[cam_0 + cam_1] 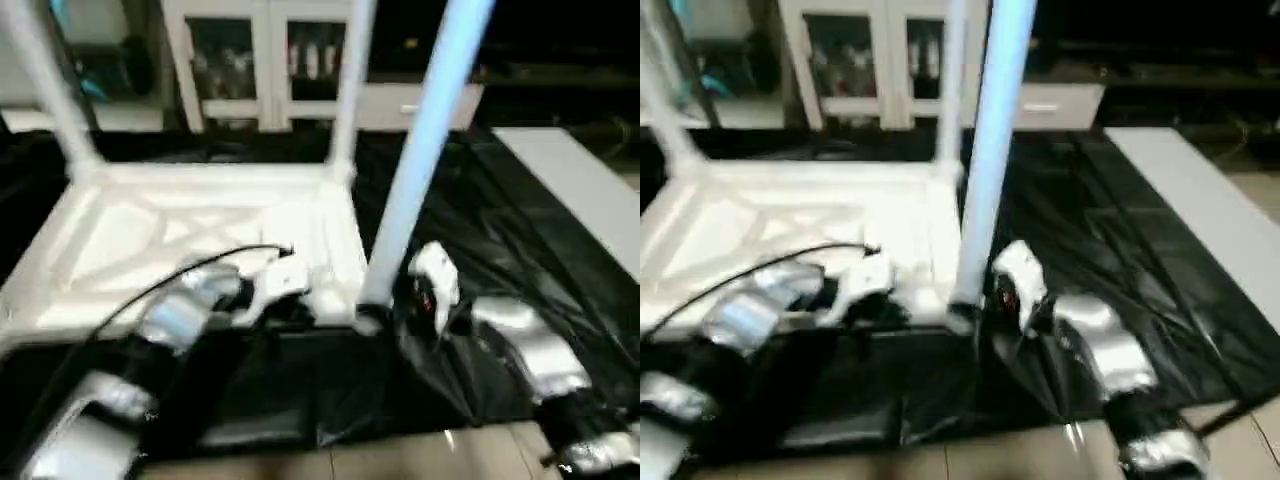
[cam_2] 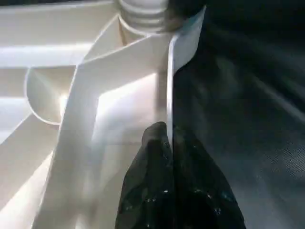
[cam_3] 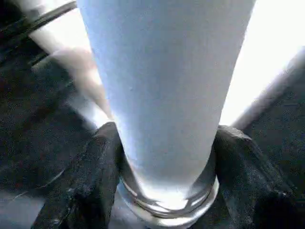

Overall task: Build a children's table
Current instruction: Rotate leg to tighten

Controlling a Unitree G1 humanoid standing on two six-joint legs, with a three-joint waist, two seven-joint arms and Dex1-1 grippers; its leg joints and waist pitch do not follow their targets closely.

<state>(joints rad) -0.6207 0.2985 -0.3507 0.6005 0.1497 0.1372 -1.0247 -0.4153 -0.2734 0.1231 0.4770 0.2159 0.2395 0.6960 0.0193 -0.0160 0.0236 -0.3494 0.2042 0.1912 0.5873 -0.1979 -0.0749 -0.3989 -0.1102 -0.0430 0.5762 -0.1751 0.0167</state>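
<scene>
The children's table lies upside down on a black sheet, its ribbed white top facing up. Two white legs stand in the far corner sockets, one on the left and one on the right. A third leg stands upright at the near right corner, its threaded base at the socket. My right gripper is shut low on this leg, a black finger pressed to each side. My left gripper is shut on the thin rim wall of the top's near edge.
A white cabinet with glass doors stands behind the table. The crumpled black sheet spreads to the right, with a flat white board beyond it. A strip of tiled floor runs along the near edge. A black cable arcs over my left wrist.
</scene>
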